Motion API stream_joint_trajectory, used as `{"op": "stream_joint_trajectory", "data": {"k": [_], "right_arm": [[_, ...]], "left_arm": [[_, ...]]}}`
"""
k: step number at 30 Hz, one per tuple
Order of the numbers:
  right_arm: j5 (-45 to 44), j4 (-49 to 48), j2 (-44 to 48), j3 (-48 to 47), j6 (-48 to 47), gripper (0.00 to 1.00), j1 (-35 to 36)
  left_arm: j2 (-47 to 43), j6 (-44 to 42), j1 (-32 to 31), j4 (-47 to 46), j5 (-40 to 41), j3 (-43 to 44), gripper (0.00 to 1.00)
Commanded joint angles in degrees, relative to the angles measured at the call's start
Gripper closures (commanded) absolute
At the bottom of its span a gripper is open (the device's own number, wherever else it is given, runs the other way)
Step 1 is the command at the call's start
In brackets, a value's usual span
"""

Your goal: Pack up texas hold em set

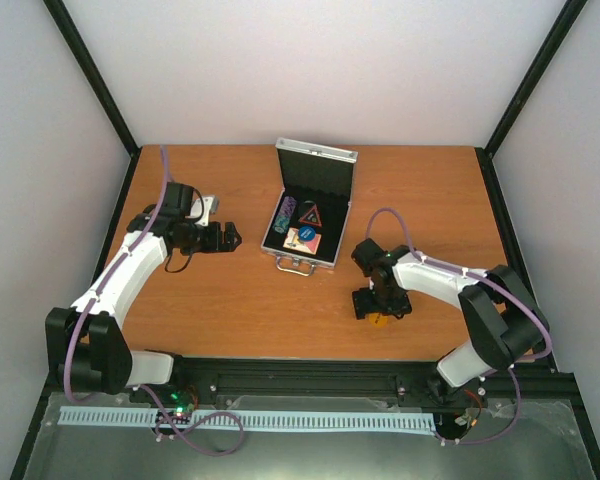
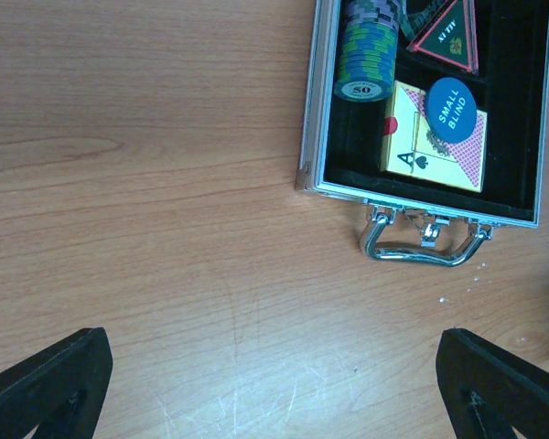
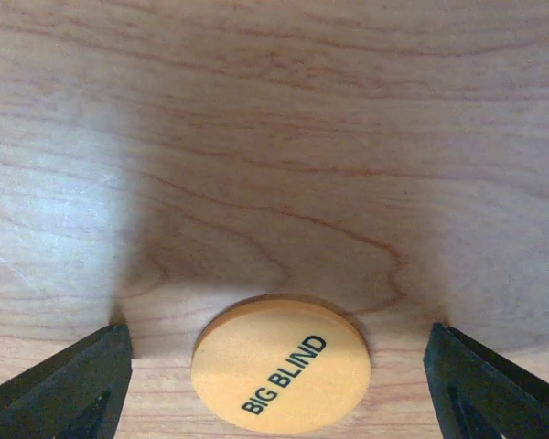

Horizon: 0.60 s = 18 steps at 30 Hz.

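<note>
So, closest to the arm bases: the right pincer (image 1: 380,313) is pointed down at the worktop (image 2: 146,183), off the front right corner of the case (image 2: 308,137). Its fingers are spread wide with nothing gripped. The orange round BIG BLIND button (image 3: 281,377) lies flat on the wood right between them, outside the case. From the wrist view there's a gap on each side of the button, so neither finger is touching it.

The left pincer (image 1: 228,238) hangs to the left of the case, about level with its front edge and aimed toward it. It's wide open too and empty, with just bare wood under it.

The case itself sits mid-worktop with its chrome handle (image 2: 421,245) facing the arms. It's open, with the lid (image 1: 318,170) standing up at the back. In the black lining, nearest the handle, there's the card deck (image 2: 467,160), showing a red back pattern with an ace of spades face up on it. The blue SMALL BLIND button (image 2: 451,110) lies on top of the deck. Left of the deck, along the case's left wall, a row of poker chips (image 2: 366,55) lies on its side with a "50" chip facing the handle. Behind the deck, toward the lid, is the triangular ALL IN button (image 2: 446,38).
</note>
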<state>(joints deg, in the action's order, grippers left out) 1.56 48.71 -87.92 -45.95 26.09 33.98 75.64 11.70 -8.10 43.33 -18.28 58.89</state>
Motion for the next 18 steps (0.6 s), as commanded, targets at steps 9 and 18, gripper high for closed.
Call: {"op": "stream_joint_trajectory", "data": {"k": [9,18], "right_arm": [[1.5,-0.5,2.4,2.8,4.8,0.32,-0.2],[2.0,1.6,4.1,3.1,6.4,0.39,0.2]], "left_arm": [[-0.2,-0.8,0.3,0.1,-0.1,1.5,0.0],[-0.3,-0.6,0.3,-0.7,-0.5,0.6,0.0]]}}
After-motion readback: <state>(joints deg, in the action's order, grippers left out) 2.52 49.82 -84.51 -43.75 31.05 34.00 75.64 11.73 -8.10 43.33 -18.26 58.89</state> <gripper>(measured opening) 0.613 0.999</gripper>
